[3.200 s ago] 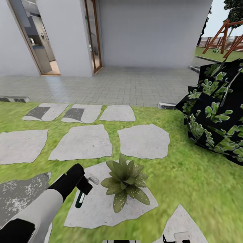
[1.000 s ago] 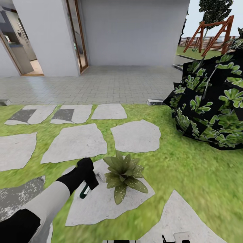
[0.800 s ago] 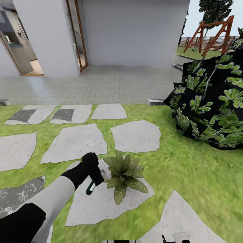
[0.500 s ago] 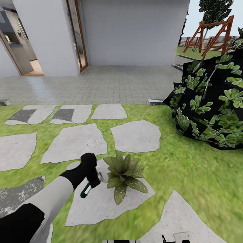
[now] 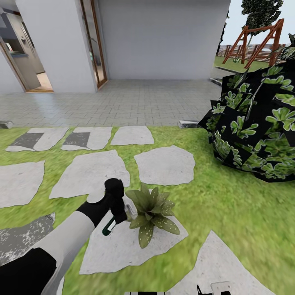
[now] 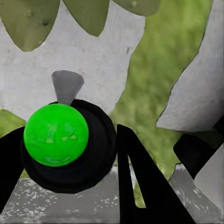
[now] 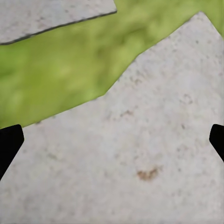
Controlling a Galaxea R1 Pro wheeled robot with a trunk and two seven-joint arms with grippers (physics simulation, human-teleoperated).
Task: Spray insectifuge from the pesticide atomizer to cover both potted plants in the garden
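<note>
Beside the low speckled-leaf potted plant [image 5: 150, 211] on its grey stepping stone [image 5: 123, 250], the left end effector [image 5: 116, 209], clamped on the slim dark-green pesticide atomizer [image 5: 109, 225], has edged closer, likely lining up to spray.

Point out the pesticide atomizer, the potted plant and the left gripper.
pesticide atomizer [image 5: 109, 225], head view, on its dark-green body below the gripper.
potted plant [image 5: 151, 213], head view, on the middle of the leaf rosette.
left gripper [image 5: 119, 213], head view, on the black fingers around the bottle.
</note>
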